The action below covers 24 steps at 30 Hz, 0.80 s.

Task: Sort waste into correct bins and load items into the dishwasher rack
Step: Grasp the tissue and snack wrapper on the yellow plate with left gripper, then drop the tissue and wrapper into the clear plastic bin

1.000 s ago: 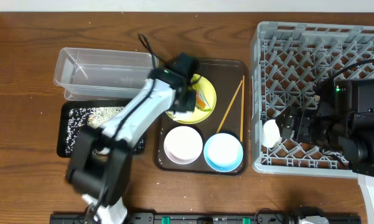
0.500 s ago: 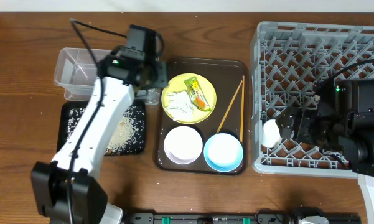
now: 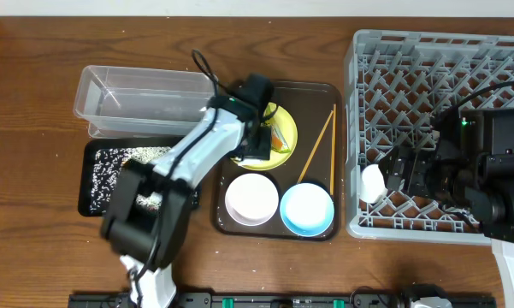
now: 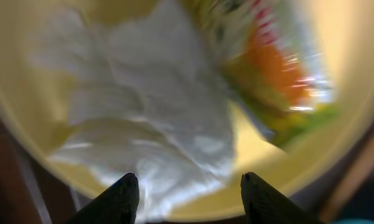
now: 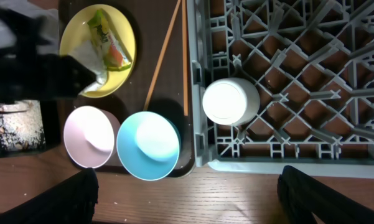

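My left gripper (image 3: pixel 255 144) hovers low over the round yellow plate (image 3: pixel 287 151) on the brown tray, jaws open. In the left wrist view the crumpled white tissue (image 4: pixel 143 106) lies on the plate between the spread fingertips (image 4: pixel 121 199), with the snack wrapper (image 4: pixel 267 68) beside it. My right gripper (image 5: pixel 187 199) stands open and empty above the rack's front left corner. The small white cup (image 5: pixel 229 101) sits in the grey dishwasher rack (image 3: pixel 436 85). The blue bowl (image 3: pixel 306 208), cream bowl (image 3: pixel 251 198) and chopsticks (image 3: pixel 316 145) rest on the tray.
The clear tub (image 3: pixel 141 98) stands at the back left. In front of it lies the black tray (image 3: pixel 103 167), scattered with rice grains. The dark brown serving tray (image 3: pixel 312 94) sits between these bins and the rack. My left arm reaches across the black tray.
The left arm swung out over the clear tub and came back down over the plate. Its jaws went from shut to open. The right arm stayed still.
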{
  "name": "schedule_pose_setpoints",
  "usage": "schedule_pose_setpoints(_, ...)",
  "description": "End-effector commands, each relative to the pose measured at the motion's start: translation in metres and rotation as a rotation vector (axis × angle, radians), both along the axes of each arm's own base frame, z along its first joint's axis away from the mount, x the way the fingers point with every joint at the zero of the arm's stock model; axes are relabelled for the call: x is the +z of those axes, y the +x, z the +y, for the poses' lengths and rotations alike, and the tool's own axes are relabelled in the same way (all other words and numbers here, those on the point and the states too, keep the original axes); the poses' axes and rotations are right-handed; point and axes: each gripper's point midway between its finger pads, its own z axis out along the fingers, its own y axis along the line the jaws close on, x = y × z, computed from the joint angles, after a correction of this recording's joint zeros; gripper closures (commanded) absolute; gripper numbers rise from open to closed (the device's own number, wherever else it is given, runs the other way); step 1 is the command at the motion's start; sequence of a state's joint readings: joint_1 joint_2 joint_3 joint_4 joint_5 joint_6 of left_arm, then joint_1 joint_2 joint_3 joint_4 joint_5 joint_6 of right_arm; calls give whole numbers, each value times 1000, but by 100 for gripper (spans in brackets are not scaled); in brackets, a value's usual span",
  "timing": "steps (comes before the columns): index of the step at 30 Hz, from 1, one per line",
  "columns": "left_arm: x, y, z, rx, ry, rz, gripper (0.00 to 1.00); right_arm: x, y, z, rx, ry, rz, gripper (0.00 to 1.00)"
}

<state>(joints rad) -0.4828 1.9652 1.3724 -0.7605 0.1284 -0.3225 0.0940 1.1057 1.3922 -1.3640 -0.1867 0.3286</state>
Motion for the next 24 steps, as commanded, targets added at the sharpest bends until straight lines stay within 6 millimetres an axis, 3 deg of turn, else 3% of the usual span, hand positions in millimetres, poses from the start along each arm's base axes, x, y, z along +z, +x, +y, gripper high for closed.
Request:
schedule_pose_setpoints(1,-16,-4,3,15,26,41,44,3,1,2,10,-3,-13,9)
schedule_pose_setpoints(3,-22,-6,4,15,34,54,48,3,2,2,10,-3,-16,9)
schedule_pose_setpoints(7,-16,0,2,17,24,37,91,3,2,2,10,-3,-17,9)
schedule_pose_setpoints(10,7,8,0,22,4,-1,94,3,2,2,10,-3,-17,9)
schedule_pose_setpoints(15,81,29,6,57,-73,-171,94,3,3,2,10,-3,-18,9)
schedule_pose_setpoints(17,109,40,28,109,-60,-260,94,3,2,2,10,-3,-17,9)
schedule_pose_setpoints(19,129,51,62,186,-12,-336,94,3,2,2,11,-3,-18,9)
schedule_pose_setpoints(23,140,74,118,318,28,-405,94,4,3,2,10,-2,-21,9)
schedule_pose_setpoints(24,138,80,128,340,29,-410,89,4,4,2,10,-2,-23,9)
